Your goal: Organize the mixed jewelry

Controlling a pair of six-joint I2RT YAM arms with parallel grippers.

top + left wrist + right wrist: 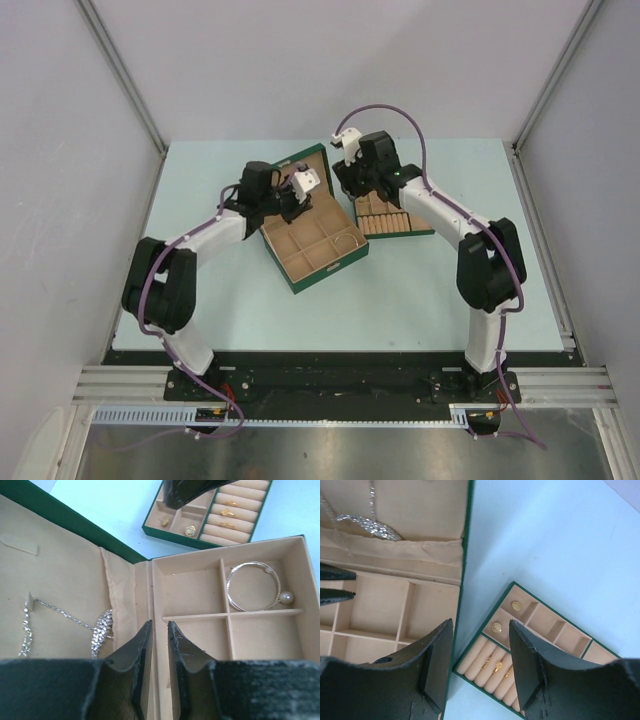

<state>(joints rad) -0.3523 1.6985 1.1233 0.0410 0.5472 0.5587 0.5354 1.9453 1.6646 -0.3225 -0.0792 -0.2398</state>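
Plain grey walls (330, 60) with aluminium frame rails close in a pale blue-green table (420, 300). Two white-and-black arms reach in from its near edge. At the table's middle an open green box with tan compartments (332, 274) sits skewed, its lid laid back to the far left. Just to its right lies a small green-rimmed tan divided tray (220, 539) with padded rolls.

The left gripper (160, 626) hangs over the box's hinge line. Its black fingers stand a narrow slit apart with nothing between them. The right gripper (481, 625) hovers over the strip of table between box and tray, its fingers wide apart and empty.

A thin silver chain necklace with a sparkly pendant cluster (102, 626) lies on the lid's tan lining. The pendant is near the outer side of the left claw's left finger, not touching it.

A thin silver ring-shaped bangle with a pearl-like bead (229, 587) rests flat in one corner compartment of the box, well apart from that claw.

Tiny gold studs (496, 626) sit in the tray's small cells, showing through the right claw's gap. More small gold pieces are tucked in the rolls.
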